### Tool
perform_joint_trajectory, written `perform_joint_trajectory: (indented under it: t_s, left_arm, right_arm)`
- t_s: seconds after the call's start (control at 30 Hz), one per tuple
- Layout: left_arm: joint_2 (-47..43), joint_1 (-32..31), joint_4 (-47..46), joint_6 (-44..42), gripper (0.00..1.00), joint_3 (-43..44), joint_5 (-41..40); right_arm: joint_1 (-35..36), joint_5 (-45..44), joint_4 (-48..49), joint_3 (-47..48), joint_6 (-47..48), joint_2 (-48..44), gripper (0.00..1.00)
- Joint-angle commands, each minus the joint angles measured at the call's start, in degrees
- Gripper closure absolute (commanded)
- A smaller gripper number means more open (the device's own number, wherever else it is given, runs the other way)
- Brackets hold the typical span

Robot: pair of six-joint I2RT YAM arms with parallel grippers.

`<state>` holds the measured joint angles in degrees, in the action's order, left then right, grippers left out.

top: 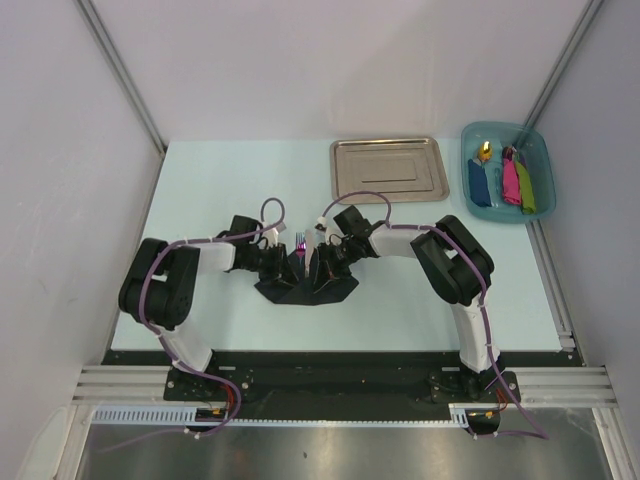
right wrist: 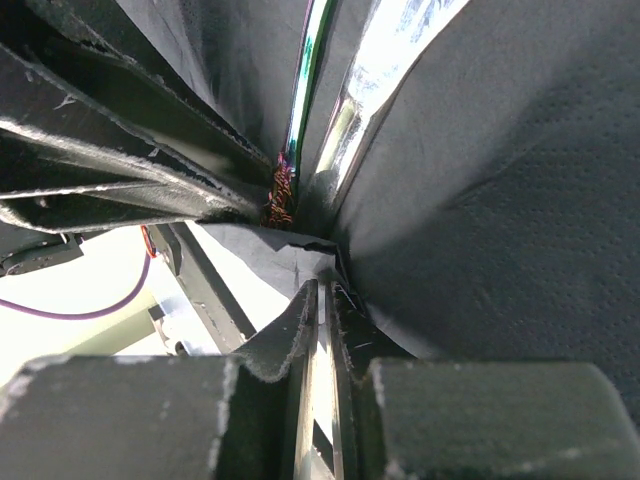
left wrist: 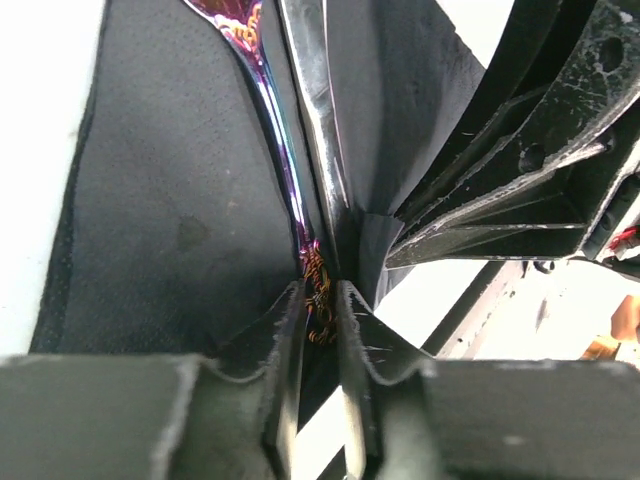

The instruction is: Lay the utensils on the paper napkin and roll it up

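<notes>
Left gripper (left wrist: 318,305): opening near one paper napkin (left wrist: 170,200) flap
Right gripper (right wrist: 322,310): pinching the other flap
Utensils (left wrist: 275,120): cradled between, for rolling

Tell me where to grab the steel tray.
Probably best to pinch the raised rim of the tray on its near long edge, coming from the arms' side, one finger inside and one outside. It lies flat, so only that lip offers a hold.
</notes>
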<state>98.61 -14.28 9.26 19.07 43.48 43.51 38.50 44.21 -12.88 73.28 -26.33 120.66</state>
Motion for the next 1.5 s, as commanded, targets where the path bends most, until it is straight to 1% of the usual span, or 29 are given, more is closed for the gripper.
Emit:
perform_joint_trajectory:
  t_s: [0.0, 0.03, 0.07, 0.13, 0.2, 0.3, 0.33, 0.37, 0.43, 0.47, 0.57, 0.8, 1.03, 1.23, 1.47]
  left_arm:
    - [-3.59, 1.53, -2.22, -0.26, 0.72, -0.24, 1.84]
    - [-6.03, 3.11, -2.31, -0.35, 0.68, -0.5, 2.11]
    - [-7.19, 3.82, -1.96, -1.39, 0.66, -0.68, 2.11]
    - [-10.61, 5.31, -0.13, -3.24, 0.64, -0.86, 3.24]
    - [-12.2, 5.41, 2.77, -7.54, 0.64, -0.42, 4.48]
    - [-13.88, 5.32, 7.78, -13.78, 0.66, -0.42, 8.25]
    - [-14.06, 4.88, 10.58, -15.45, 0.68, -0.33, 9.65]
    - [-14.06, 4.44, 12.26, -18.77, 0.68, -0.07, 10.62]
    - [-13.44, 2.95, 16.82, -22.39, 0.71, 0.98, 10.72]
    - [-13.18, 2.68, 17.54, -24.06, 0.72, 1.08, 10.55]
    - [-11.6, 1.37, 19.04, -25.48, 0.72, 2.3, 9.23]
    - [-7.91, -2.15, 16.59, -23.21, 0.74, 4.15, 7.57]
    - [-3.25, -2.06, 11.32, -16.1, 0.78, 4.77, 3.88]
    - [0.09, -1.45, 9.9, -14.15, 0.82, 4.15, 1.67]
    - [2.99, -0.13, 9.55, -12.21, 0.84, 2.84, 0.44]
  right_arm:
    - [-0.27, 0.44, 1.02, -0.15, -0.04, -1.04, 0.89]
    - [-0.36, 0.36, 1.02, -0.24, 0.05, -0.96, 0.89]
    - [-0.36, 0.35, 1.11, -0.15, -0.04, -1.04, 0.89]
    - [-0.36, 0.44, 1.02, -0.15, -0.13, -0.95, 0.89]
    - [-0.27, 0.44, 1.2, 0.02, -0.22, -0.95, 0.88]
    - [-0.27, 0.44, 1.28, 0.2, -0.22, -0.95, 0.88]
    - [-0.27, 0.44, 1.28, 0.11, -0.22, -1.04, 0.89]
    - [-0.36, 0.36, 1.28, 0.11, -0.3, -1.04, 0.89]
    - [-0.18, 0.44, 1.2, 0.03, -0.3, -1.13, 0.89]
    - [-0.27, 0.44, 1.28, -0.06, -0.3, -1.22, 0.88]
    - [-0.36, 0.44, 1.2, 0.02, -0.3, -1.31, 0.89]
    - [-0.27, 0.79, 1.2, 0.2, -0.57, -1.13, 0.88]
    - [-0.36, 1.32, 1.19, 0.38, -0.39, -1.48, 0.88]
    - [-0.27, 1.5, 1.2, 0.2, -0.39, -1.74, 0.88]
    - [-0.09, 1.94, 1.46, 0.38, -0.48, -1.75, 0.88]
